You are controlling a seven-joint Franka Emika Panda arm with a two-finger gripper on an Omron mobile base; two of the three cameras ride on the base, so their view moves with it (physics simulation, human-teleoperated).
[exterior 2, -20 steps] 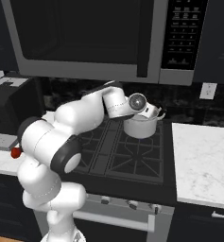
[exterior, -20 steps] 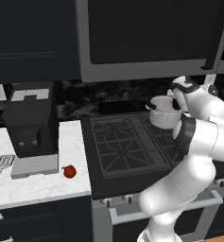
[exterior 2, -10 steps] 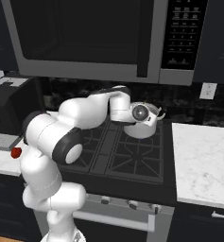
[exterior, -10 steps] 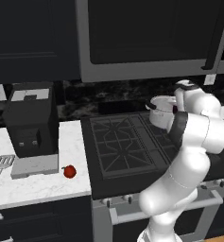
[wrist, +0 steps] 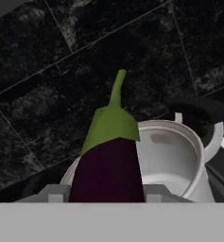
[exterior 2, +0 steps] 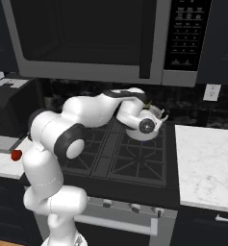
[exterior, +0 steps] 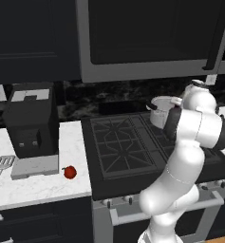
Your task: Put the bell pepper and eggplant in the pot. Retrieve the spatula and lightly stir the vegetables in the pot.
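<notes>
Left base view
Pot [exterior: 160, 110]: at the back right of the stove [exterior: 128, 152], partly behind the arm.
Arm: rises from the lower right and bends over the pot; its hand is hidden behind the upper links.
Pepper [exterior: 70, 172]: on the white counter [exterior: 38, 185], just in front of the coffee machine [exterior: 31, 126] and near the stove's left edge.
Spatula [exterior: 2, 167]: flat on the counter at the far left, head toward the wall, well apart from the pepper.

Right base view
Arm: reaches from the lower left across the stove [exterior 2: 130, 158] to the pot [exterior 2: 149, 136], which it mostly covers.
Pot: at the back of the stove, under the microwave [exterior 2: 101, 38]; only part of its rim and base shows.
Pepper [exterior 2: 16, 154]: a red spot at the left edge, beside the arm's shoulder.

Hand view
Gripper [wrist: 106, 191]: fingers closed against the eggplant from both sides, little of them visible at the bottom.
Eggplant [wrist: 108, 165]: held upright in this view, purple body low, green cap and stem pointing up, in front of the pot's near rim.
Pot [wrist: 179, 156]: open and pale inside, a handle on its right, dark tiled wall [wrist: 61, 71] behind.
</notes>
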